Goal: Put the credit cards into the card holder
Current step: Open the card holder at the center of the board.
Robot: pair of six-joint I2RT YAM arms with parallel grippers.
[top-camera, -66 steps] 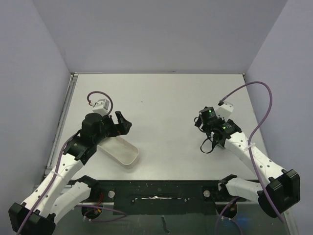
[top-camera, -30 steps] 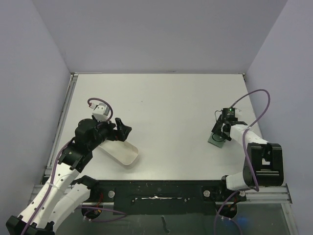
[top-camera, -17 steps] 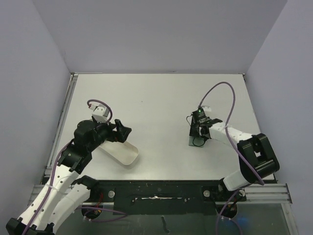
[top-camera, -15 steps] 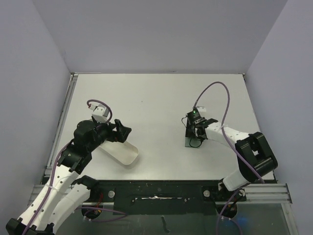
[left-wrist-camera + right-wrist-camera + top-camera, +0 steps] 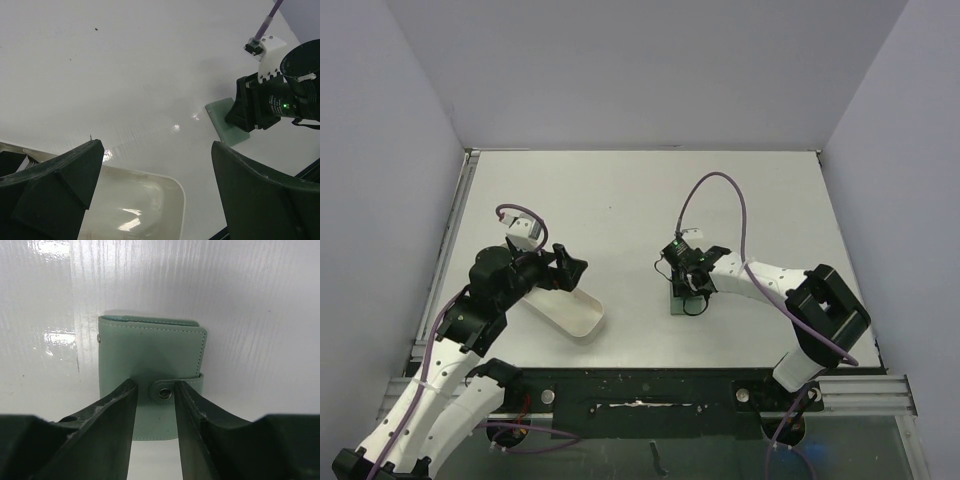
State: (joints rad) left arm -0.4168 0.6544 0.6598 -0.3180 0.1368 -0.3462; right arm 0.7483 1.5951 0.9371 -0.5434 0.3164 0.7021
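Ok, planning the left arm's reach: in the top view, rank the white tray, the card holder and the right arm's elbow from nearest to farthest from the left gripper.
From the left gripper:
1. white tray: right next to it, on its near side, left part of the table.
2. card holder: mid-table, off to the right.
3. right arm's elbow: far right.

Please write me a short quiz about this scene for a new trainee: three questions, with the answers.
1. True or false: the card holder lies closed on the table.
2. What stands between the fingers of the right gripper? A) the snap tab B) a credit card C) a pen
3. Fill in: the left gripper, near the white tray, is ___.
Key: 1 true; 2 A; 3 open.
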